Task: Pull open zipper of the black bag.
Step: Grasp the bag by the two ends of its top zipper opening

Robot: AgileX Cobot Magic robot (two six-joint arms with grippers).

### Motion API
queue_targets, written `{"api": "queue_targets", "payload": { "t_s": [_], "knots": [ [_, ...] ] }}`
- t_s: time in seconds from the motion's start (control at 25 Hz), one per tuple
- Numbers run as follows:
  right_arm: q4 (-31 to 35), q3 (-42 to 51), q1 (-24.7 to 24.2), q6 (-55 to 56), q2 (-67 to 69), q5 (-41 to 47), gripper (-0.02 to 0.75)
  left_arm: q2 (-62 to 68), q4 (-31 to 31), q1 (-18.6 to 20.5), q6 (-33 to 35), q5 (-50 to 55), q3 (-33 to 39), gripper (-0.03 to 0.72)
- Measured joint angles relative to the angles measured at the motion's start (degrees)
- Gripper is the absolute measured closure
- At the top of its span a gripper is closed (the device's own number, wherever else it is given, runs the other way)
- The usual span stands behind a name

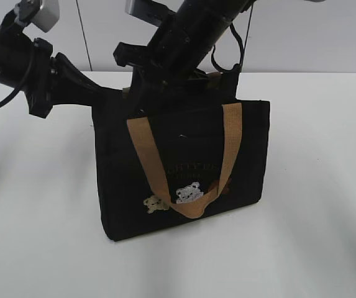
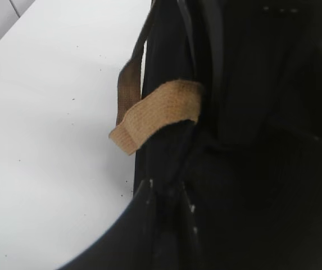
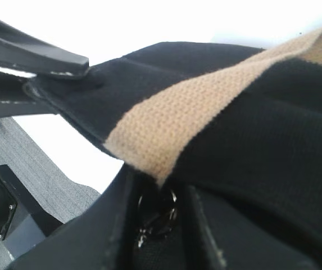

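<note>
the black bag [image 1: 184,167] stands upright on the white desk [image 1: 314,186], near the middle of it, and serves as the reference here. at the bag's upper left corner, the left arm reaches in from the left; its fingers [image 2: 166,208] sit close together, pinched on the black fabric of the bag's top edge, as the left wrist view shows. a tan handle [image 1: 193,158] hangs down the bag's front face, looping over two small bear patches [image 1: 174,197]. above the bag's top centre, the right arm comes down steeply from behind. in the right wrist view its fingers [image 3: 158,225] flank the shiny silver pull tab of the zipper [image 3: 159,211], which lies between them at the bag's top; whether they grip it i cannot tell.
</note>
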Motion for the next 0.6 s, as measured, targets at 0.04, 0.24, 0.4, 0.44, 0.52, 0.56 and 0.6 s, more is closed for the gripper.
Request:
{"api": "queue_targets", "payload": {
  "t_s": [0.04,0.24,0.4,0.44,0.52,0.56,0.6],
  "knots": [
    [0.1,0.0,0.0,0.0,0.0,0.1,0.571,0.0,0.0,0.0,0.0,0.0,0.0,0.635],
    [-0.4,0.0,0.0,-0.2,-0.2,0.4,0.581,0.0,-0.1,0.0,0.0,0.2,0.0,0.635],
    [-2.2,0.0,-0.1,-0.6,-1.1,0.4,0.586,0.0,-0.7,0.0,0.0,0.5,0.0,0.635],
    [-2.4,0.0,-0.1,-0.6,-1.3,0.6,0.596,0.0,-1.0,0.0,0.0,0.6,0.0,0.635],
    [-2.8,0.0,-0.1,-0.7,-1.5,0.9,0.637,0.0,-1.1,-0.1,0.0,0.6,0.0,0.635],
    [-2.8,0.0,-0.1,-0.9,-1.5,0.9,0.666,0.0,-1.1,-0.1,0.0,0.6,0.0,0.635],
    [-2.9,0.0,-0.1,-0.9,-1.5,0.9,0.693,0.0,-1.0,-0.1,0.0,0.7,0.0,0.635]
  ]
}}
